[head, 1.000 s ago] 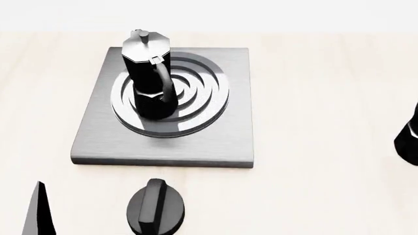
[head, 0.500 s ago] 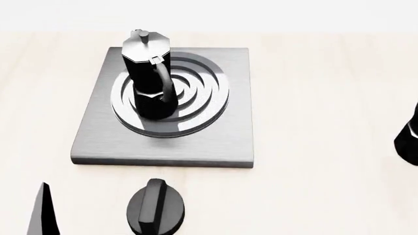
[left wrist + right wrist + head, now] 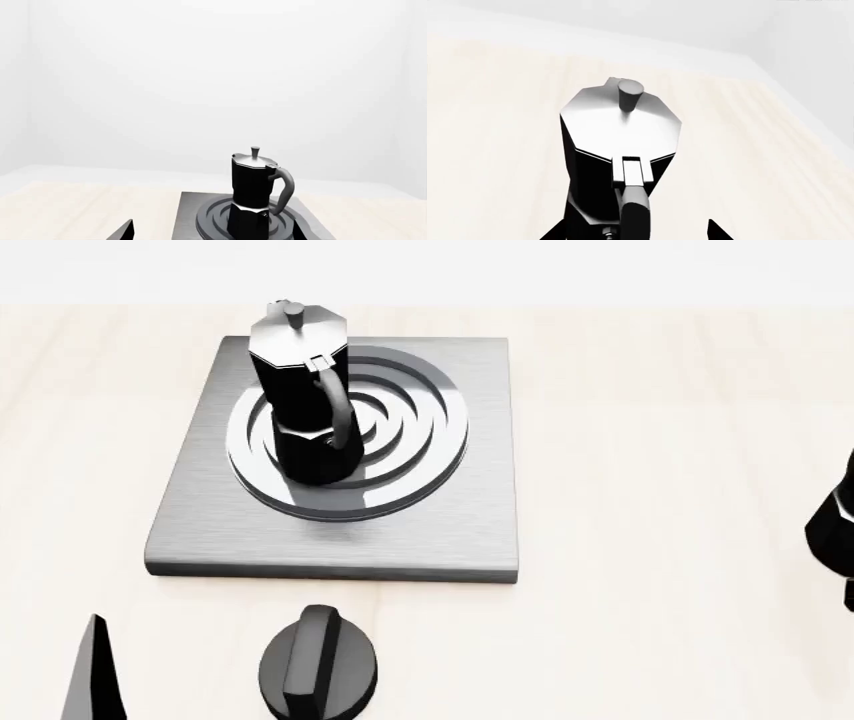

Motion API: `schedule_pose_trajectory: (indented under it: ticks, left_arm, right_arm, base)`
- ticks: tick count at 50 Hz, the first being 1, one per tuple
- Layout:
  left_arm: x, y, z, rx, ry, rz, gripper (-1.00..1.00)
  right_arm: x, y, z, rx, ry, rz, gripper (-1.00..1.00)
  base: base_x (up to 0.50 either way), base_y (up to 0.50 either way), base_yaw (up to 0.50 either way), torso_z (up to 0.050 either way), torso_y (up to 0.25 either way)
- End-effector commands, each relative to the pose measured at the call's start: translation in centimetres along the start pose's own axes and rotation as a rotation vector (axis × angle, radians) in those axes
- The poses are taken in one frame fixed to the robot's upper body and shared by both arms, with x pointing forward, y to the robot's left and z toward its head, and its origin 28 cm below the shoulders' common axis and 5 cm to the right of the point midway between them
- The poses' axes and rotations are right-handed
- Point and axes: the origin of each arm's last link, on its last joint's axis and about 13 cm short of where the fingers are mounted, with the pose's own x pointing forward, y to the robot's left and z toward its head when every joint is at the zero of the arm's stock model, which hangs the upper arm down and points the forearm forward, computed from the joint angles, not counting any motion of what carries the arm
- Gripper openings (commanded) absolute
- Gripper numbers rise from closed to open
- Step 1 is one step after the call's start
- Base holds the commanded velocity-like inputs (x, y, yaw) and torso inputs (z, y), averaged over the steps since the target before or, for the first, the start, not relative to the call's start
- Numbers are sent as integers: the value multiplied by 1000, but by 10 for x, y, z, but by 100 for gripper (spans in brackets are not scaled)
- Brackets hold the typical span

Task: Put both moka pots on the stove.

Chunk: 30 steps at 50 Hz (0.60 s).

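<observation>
One moka pot (image 3: pixel 304 400) upright on stove (image 3: pixel 441 530), on burner rings, toward 10 o'clock of plate centre. Knob (image 3: pixel 318 665) at stove's 6 o'clock. Second moka pot (image 3: pixel 835 525) at 3 o'clock, well apart, on table (image 3: pixel 667 440).

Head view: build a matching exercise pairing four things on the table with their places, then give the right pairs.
Things:
1. glossy black faceted moka pot with silvery lid
2. flat square brushed-grey metal stove
3. short black round knob
4. second black moka pot

Places:
A. cut off at the right edge, off the plate
B. on the wooden table, under a pot
C. upright on the ring burner
D. on the table just in front of the plate's near edge

Pairs: 1-C, 2-B, 3-D, 4-A
</observation>
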Motion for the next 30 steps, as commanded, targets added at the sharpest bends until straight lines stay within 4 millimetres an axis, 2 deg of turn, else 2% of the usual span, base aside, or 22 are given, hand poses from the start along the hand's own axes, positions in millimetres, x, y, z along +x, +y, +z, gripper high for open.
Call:
schedule_pose_trajectory:
  ticks: [1, 10, 11, 30]
  left_arm:
    - [0, 0, -1, 2, 1, -1, 100]
    - [0, 0, -1, 2, 1, 1, 100]
    - [0, 0, -1, 4, 1, 1, 100]
    - [0, 0, -1, 4, 1, 3, 100]
  right_arm:
    - [10, 4, -6, 4, -13, -12, 100]
    - [11, 8, -15, 23, 10, -6, 100]
    - [12, 7, -16, 25, 12, -7, -100]
    - [12, 10, -7, 27, -37, 38, -100]
  base:
    - [0, 0, 0, 0, 0]
    - [0, 0, 0, 0, 0]
    - [0, 0, 0, 0, 0]
    - [0, 0, 0, 0, 0]
